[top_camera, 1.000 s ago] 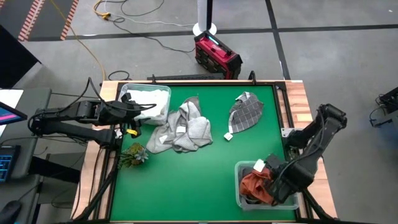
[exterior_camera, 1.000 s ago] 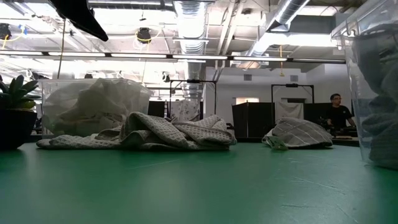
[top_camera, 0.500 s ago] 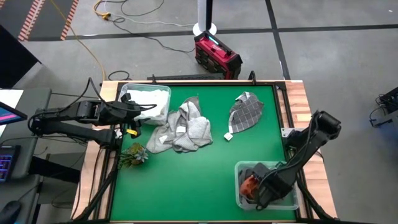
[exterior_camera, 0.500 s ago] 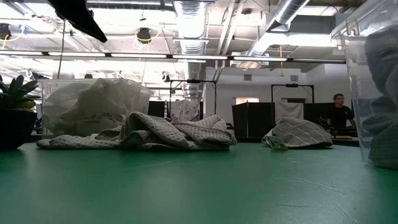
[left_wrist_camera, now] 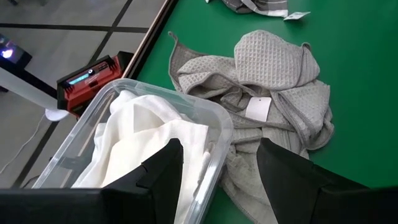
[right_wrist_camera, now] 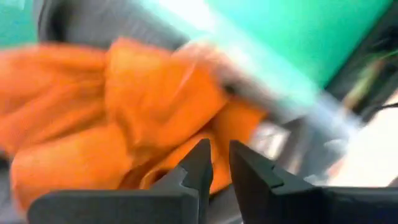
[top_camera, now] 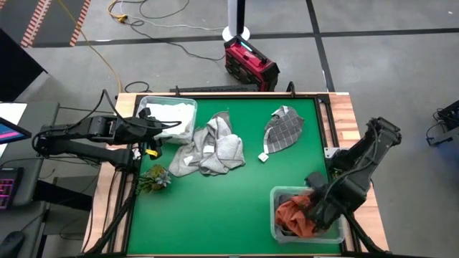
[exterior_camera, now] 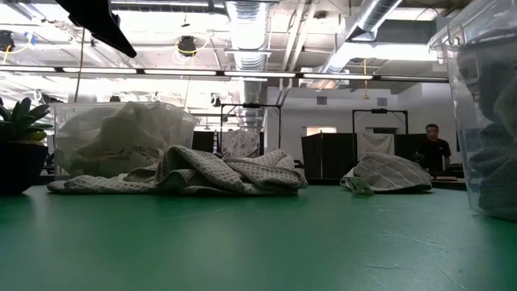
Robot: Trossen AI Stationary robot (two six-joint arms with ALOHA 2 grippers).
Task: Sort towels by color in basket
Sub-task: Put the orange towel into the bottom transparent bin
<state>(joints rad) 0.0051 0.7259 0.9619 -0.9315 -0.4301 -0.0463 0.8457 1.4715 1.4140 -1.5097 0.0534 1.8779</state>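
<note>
A rust orange towel (top_camera: pixel 292 215) (right_wrist_camera: pixel 112 106) lies bunched in the clear bin (top_camera: pixel 274 211) at the table's near right, over something dark. My right gripper (top_camera: pixel 315 203) (right_wrist_camera: pixel 221 163) hovers at that bin, shut, just over the orange cloth. My left gripper (top_camera: pixel 161 123) (left_wrist_camera: pixel 221 177) waits open over the far-left bin's rim (left_wrist_camera: pixel 186 102), which holds white towels (top_camera: pixel 174 115) (left_wrist_camera: pixel 143 137). Light grey waffle towels (top_camera: pixel 211 147) (left_wrist_camera: pixel 273 93) lie heaped on the mat beside that bin. A grey checked towel (top_camera: pixel 283 130) (exterior_camera: pixel 386 174) lies in a low mound near the far edge. My right gripper points its shut fingers down at the rust orange towel's bunched top (right_wrist_camera: pixel 180 143) inside the bin. The wrist view is blurred, and I cannot tell whether the fingertips touch the cloth. The towel rests in the bin.
A small green plant sprig (top_camera: pixel 154 178) (exterior_camera: pixel 20 153) stands at the table's left edge. A red device (top_camera: pixel 251 63) sits on the floor beyond the far edge. Bare green mat (top_camera: pixel 215 208) stretches across the table's near middle. A person shows far off in the room behind.
My right gripper dipped into the near-right bin, toward the near-left, then drew back up and to the right. More of the rust orange towel shows in the bin now than half a second ago. The person in the background has shifted.
</note>
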